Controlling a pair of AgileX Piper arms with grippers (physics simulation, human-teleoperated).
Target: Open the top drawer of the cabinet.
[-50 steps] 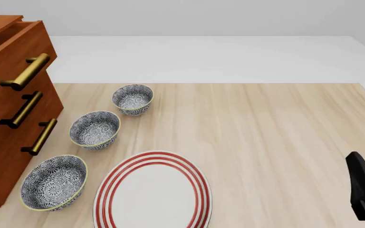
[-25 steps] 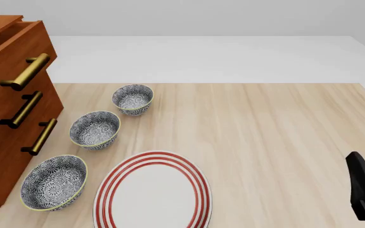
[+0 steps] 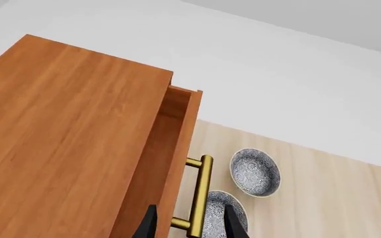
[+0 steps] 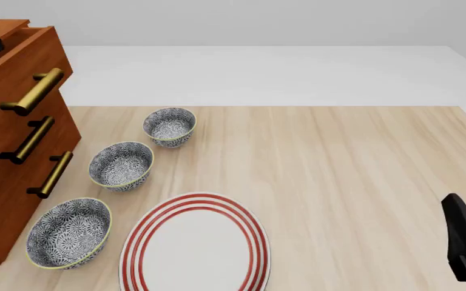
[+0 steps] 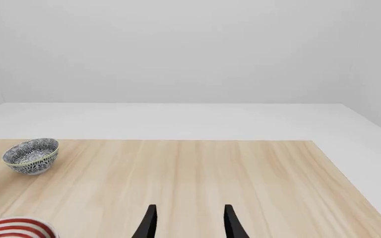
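Left wrist: left gripper (image 3: 189, 223) above the cabinet (image 3: 58, 134), fingers spread, nothing between them. The top drawer (image 3: 177, 148) is pulled out a little, a gap showing behind its front; its brass handle (image 3: 200, 196) lies below the fingertips, apart from them.

Front: cabinet at the table's (image 4: 338, 182) far left, top drawer front sticking out past the two lower ones. Three bowls (image 4: 121, 165) in a row beside it, striped plate (image 4: 194, 245) near.

Right wrist: right gripper (image 5: 189, 223) spread, empty, over bare table.
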